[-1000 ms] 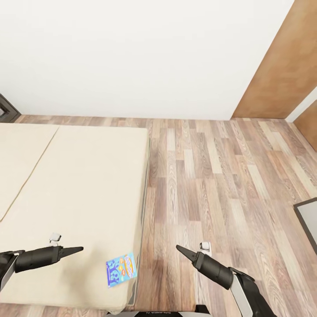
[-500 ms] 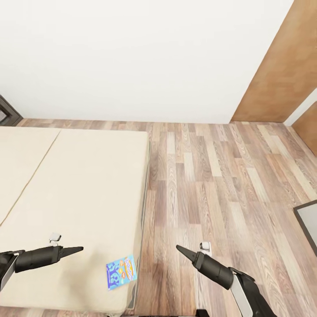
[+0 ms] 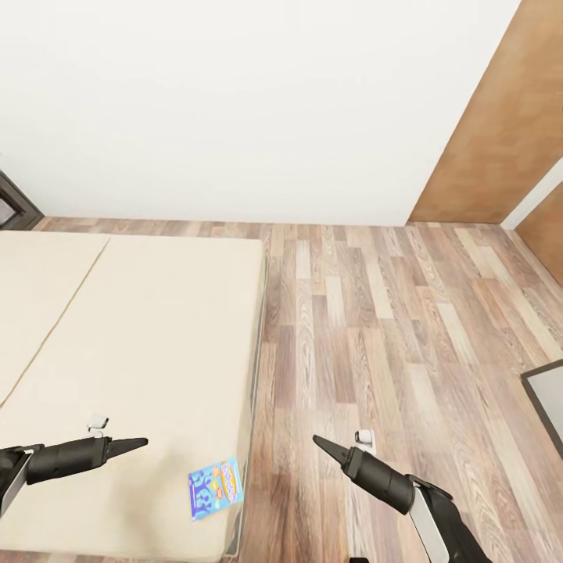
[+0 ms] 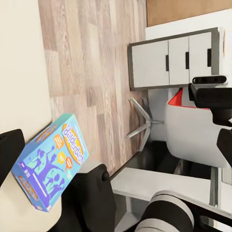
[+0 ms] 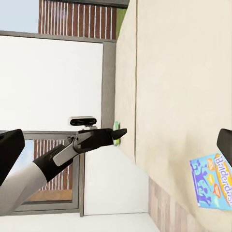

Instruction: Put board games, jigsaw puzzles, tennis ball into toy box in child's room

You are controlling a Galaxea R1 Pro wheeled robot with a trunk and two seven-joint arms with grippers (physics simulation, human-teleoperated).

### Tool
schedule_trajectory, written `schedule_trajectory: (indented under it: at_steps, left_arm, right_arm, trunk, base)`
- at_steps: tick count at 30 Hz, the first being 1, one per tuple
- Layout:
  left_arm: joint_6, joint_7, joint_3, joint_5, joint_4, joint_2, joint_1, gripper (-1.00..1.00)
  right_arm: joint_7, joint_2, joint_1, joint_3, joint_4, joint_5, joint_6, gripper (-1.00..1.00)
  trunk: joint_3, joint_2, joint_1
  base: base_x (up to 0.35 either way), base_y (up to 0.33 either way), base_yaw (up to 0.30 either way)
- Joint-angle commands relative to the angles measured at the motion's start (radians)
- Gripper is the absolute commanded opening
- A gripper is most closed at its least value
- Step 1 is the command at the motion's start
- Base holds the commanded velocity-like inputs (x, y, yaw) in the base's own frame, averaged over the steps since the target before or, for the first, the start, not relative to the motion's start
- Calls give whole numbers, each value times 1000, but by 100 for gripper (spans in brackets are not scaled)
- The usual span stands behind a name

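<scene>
Left gripper [image 3: 145,442] over bed [image 3: 156,328], near light-blue board game [image 3: 215,488].

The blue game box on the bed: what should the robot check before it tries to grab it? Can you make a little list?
1. Blue game box in sight: ok. It lies flat near the corner of the bed, close to the edge.
2. Nothing lying on top of the box: ok.
3. Left tool free to grab: cannot tell if open, though nothing is in it.
4. Left tool at the box: not ok. It hangs over the mattress, off to the side of the box.
5. Right tool out of the way: ok. It is over the wood floor, beside the bed.
6. Toy box in sight for the drop-off: not ok.
</scene>
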Motion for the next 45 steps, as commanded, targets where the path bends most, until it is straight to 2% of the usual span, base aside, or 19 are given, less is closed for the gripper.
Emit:
schedule_trajectory:
  at_steps: [1, 45]
  left_arm:
    - [9, -4, 0, 0, 0, 0, -1, 100]
    - [6, -4, 0, 0, 0, -3, -1, 100]
  right_arm:
    - [3, 1, 0, -2, 0, -1, 8, 100]
    - [4, -1, 1, -2, 0, -1, 7, 100]
  trunk:
    - [1, 0, 0]
    - [73, 0, 0]
  base:
    - [0, 0, 21]
    - [0, 0, 71]
